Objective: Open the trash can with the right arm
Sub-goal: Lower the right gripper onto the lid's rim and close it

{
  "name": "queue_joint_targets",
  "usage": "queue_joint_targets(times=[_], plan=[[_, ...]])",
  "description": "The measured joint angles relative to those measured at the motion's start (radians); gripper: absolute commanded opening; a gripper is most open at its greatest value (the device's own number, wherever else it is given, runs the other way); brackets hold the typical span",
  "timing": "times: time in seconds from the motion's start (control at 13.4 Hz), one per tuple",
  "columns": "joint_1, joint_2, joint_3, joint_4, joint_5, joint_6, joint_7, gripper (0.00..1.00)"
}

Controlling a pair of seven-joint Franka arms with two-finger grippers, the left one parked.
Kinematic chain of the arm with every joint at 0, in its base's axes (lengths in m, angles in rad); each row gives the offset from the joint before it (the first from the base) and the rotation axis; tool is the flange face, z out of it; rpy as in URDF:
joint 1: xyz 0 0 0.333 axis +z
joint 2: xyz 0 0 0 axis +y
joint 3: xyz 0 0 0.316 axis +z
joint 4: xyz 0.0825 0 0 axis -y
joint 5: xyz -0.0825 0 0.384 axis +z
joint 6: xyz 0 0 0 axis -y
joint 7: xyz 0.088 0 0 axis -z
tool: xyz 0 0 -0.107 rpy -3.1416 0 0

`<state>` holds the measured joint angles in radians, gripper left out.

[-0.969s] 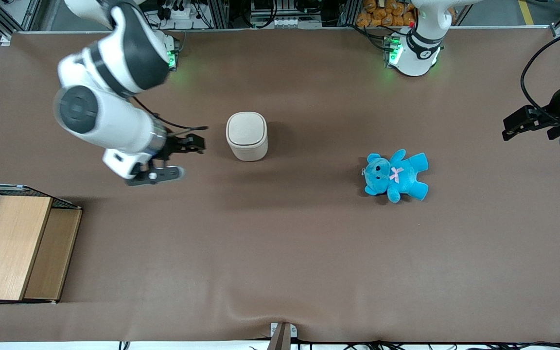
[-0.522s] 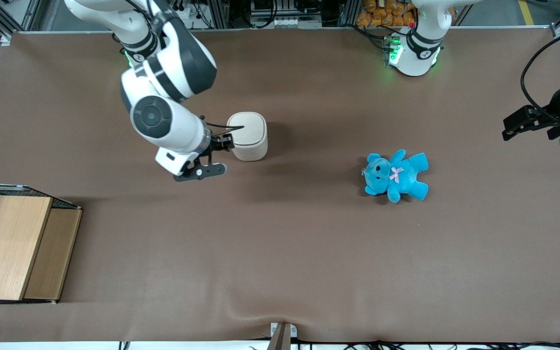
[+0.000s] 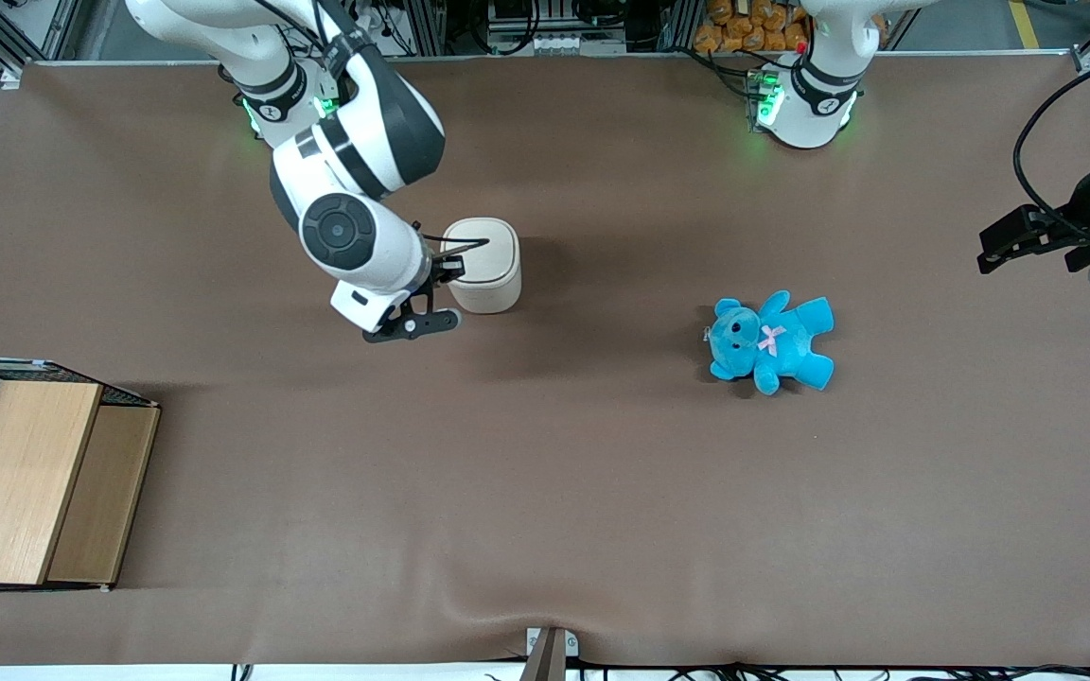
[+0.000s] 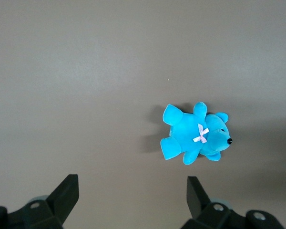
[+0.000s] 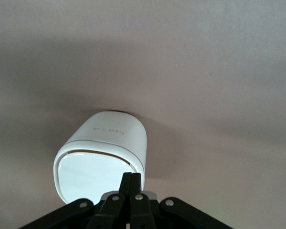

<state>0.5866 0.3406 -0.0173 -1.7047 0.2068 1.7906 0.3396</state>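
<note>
The trash can [image 3: 481,265] looks like smooth cream plastic, its lid [image 5: 93,177] faintly glossy. The matt black pincer [image 5: 130,186], fingers pressed together, sits at the lid's edge. The tabletop [image 3: 545,473] wears matt brown cloth, the teddy [image 3: 772,340] fuzzy blue plush.

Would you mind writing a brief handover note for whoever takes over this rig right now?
Gripper: fingers shut together, empty, tips at the edge of the trash can's lid on the working arm's side.
Trash can: upright mid-table, lid flat and closed.
Teddy: lying toward the parked arm's end, not involved.
Done: right arm is at the can.
Left: flip the lid open.
</note>
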Motion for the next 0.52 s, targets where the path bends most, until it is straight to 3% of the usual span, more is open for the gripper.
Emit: queue_joint_targets(times=[0.52], plan=[[0.101,-0.157,-0.001,-0.236,-0.024,0.200,0.088,0.00]])
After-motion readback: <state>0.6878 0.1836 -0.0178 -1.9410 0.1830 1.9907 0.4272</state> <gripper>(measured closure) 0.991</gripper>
